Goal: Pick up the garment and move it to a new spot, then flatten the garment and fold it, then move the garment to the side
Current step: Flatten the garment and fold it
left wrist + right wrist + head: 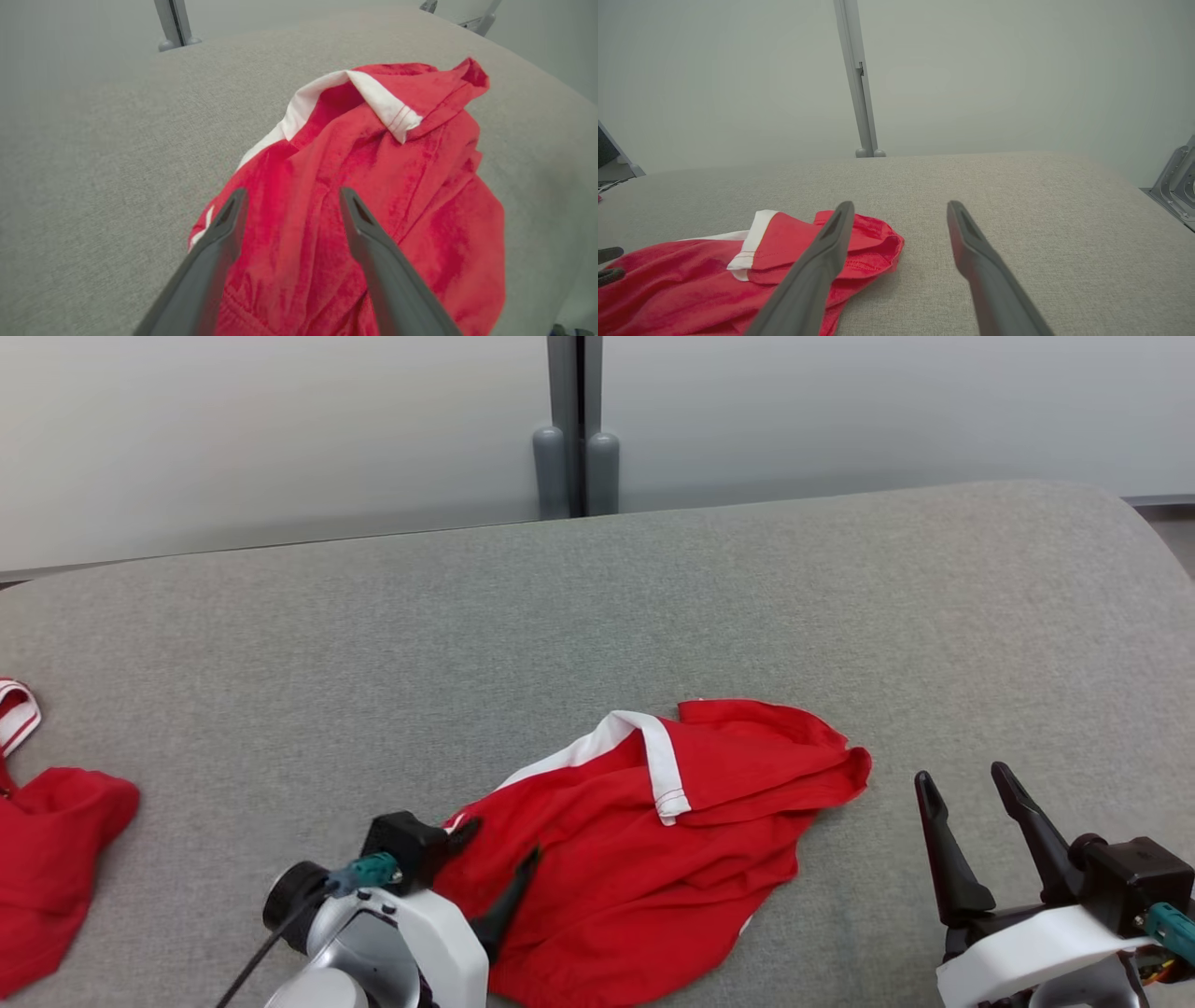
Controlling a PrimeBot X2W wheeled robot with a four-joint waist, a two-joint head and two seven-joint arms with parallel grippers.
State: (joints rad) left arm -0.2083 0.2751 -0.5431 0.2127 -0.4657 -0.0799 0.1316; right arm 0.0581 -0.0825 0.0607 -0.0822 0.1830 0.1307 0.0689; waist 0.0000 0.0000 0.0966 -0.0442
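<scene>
The garment (653, 840) is a red piece with a white trim band, lying crumpled on the grey fabric surface (597, 616) near its front edge. My left gripper (502, 845) is open, and its two dark fingers reach over the garment's left edge. In the left wrist view the garment (397, 186) spreads beneath and beyond the open left gripper (293, 193), with nothing pinched. My right gripper (963, 779) stands open over bare surface just right of the garment. The right wrist view has the garment (691, 280) to the left of the open right gripper (901, 205).
A second red cloth with striped trim (47, 859) lies at the far left edge. A grey post (576, 429) stands behind the surface against a pale wall. Bare grey surface stretches behind and to the right of the garment.
</scene>
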